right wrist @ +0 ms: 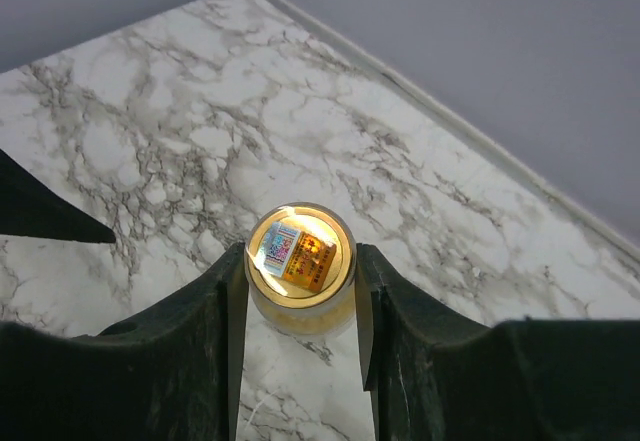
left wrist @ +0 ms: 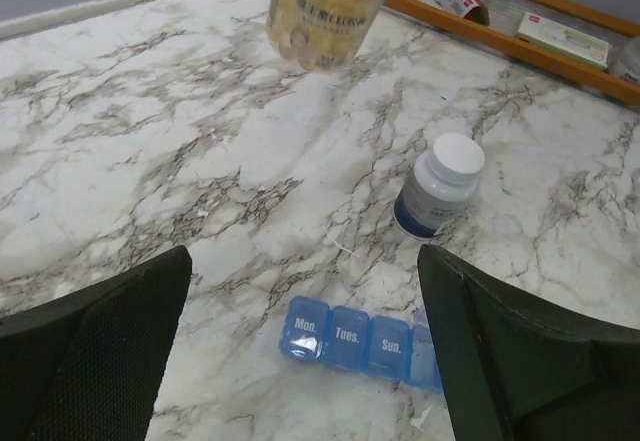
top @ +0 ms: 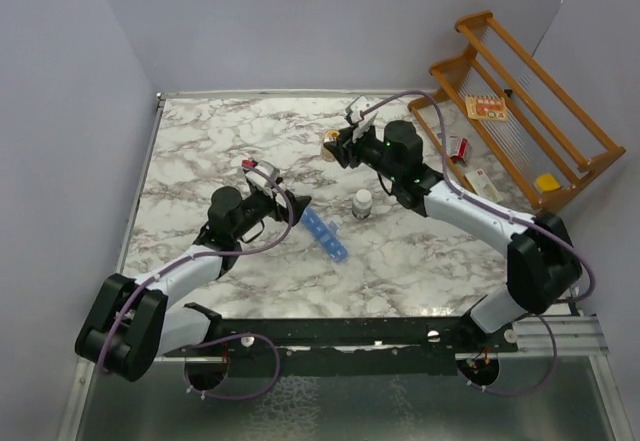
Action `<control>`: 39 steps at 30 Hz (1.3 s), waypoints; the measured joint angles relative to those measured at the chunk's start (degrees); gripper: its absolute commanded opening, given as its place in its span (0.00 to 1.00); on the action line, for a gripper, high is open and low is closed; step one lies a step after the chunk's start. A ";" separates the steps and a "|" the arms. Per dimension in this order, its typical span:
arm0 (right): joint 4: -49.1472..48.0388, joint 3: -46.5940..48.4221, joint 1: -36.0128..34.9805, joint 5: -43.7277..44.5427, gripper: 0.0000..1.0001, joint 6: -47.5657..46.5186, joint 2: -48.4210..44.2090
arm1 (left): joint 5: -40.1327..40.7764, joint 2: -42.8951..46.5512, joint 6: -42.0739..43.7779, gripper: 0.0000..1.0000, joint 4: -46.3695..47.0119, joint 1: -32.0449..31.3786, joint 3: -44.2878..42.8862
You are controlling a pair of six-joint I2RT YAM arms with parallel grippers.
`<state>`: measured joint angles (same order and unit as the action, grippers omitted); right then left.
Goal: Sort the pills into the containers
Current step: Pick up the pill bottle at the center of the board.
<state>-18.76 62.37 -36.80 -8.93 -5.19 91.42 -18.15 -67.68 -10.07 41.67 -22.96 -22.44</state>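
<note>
Right gripper (top: 337, 145) at mid-table, jaws clamped on either side of an amber bottle (top: 329, 148). Its wrist view alone shows the gold lid with a printed sticker (right wrist: 300, 261). The left wrist view gives the bottle's pale label and contents (left wrist: 325, 11). Left gripper (top: 258, 169) spread wide, holding nothing. The containers (top: 325, 233) lie on the marble table (top: 200, 151) just beyond it. Only the left wrist view reads the lids (left wrist: 350, 339): Mon., Tues., Sun. A white-capped bottle (top: 362, 203) stands near the strip. The wooden rack (top: 530, 111) shows whole only from the top camera.
</note>
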 measured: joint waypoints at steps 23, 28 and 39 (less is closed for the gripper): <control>15.67 -8.68 0.37 -16.87 0.01 0.46 -28.76 | -32.24 -0.17 10.58 0.99 -0.15 -2.51 -9.03; 16.11 -8.87 0.37 -20.65 0.01 1.90 -29.18 | -32.79 -0.42 9.97 0.99 -0.22 -4.90 -9.05; 19.71 -8.87 0.37 -25.11 0.01 2.93 -29.07 | -28.02 -0.59 5.99 0.99 -0.28 -9.70 -9.05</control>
<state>0.95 53.49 -36.42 -34.04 -2.26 62.35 -46.17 -68.27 -4.08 41.39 -32.67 -31.48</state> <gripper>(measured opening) 0.406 0.958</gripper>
